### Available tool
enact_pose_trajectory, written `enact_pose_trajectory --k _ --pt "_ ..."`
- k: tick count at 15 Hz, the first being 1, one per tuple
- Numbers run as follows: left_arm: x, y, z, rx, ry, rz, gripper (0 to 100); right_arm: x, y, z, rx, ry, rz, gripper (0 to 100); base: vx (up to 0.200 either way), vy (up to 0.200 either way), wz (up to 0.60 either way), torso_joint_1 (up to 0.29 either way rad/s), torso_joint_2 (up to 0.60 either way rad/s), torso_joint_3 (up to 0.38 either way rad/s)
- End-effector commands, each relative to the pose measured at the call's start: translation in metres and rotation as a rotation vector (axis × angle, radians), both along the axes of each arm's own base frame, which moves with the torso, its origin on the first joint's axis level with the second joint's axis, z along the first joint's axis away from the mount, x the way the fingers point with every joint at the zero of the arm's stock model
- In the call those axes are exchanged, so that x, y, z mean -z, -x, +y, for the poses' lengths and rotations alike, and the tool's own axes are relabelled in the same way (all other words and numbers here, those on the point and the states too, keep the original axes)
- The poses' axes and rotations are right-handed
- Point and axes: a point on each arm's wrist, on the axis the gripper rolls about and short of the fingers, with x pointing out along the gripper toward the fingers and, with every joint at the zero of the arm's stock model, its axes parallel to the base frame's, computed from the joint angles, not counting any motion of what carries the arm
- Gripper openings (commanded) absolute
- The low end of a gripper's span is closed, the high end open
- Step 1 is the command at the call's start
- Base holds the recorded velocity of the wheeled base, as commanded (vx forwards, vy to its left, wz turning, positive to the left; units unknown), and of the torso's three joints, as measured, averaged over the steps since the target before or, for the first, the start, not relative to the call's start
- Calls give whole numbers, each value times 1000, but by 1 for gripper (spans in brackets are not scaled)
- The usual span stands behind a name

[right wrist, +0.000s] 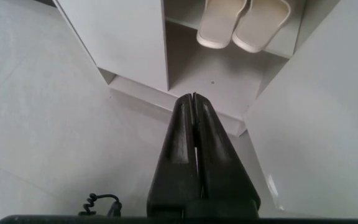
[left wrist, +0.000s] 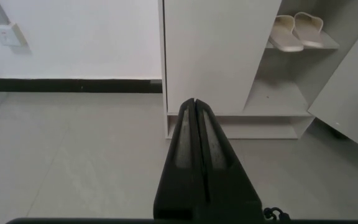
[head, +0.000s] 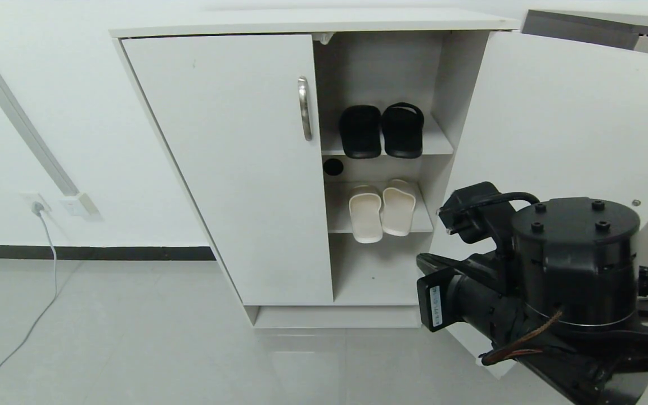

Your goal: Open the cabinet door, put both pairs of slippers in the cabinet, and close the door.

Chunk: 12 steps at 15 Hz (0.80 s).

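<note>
The white cabinet has its left door closed and its right door swung wide open. A black pair of slippers sits on the upper shelf. A white pair of slippers lies on the shelf below, also seen as the white pair and the white pair in the wrist views. My right gripper is shut and empty, low in front of the bottom compartment, beside the open door. My left gripper is shut and empty, above the floor in front of the closed door.
A metal handle runs down the closed door's inner edge. A wall socket with a grey cable is at the far left. Bare tiled floor stretches in front of the cabinet. The bottom compartment holds nothing.
</note>
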Motion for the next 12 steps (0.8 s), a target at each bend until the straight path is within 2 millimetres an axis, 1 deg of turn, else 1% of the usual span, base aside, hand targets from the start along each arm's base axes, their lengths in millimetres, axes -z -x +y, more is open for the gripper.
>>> enact_pose_trajectory --k 1,4,5,7,8,12 --pt "0 0 0 -1 0 1 0 5 -4 1 7 9 8 0 0 0 0 0 0 0" --pt "0 0 0 -1 0 1 0 5 -5 2 8 1 -3 0 0 0 0 2 -25 -15" --pt "0 0 0 -1 0 1 0 5 -5 2 8 1 -3 0 0 0 0 2 -217 -227" --pt "0 0 0 -1 0 1 0 5 -5 2 10 2 -3 0 0 0 0 7 -154 -327" --pt "0 0 0 -1 0 1 0 5 -5 2 10 2 -3 0 0 0 0 51 -373 -373" --pt "0 0 0 -1 0 1 0 5 -5 2 10 1 -4 0 0 0 0 57 -531 -360"
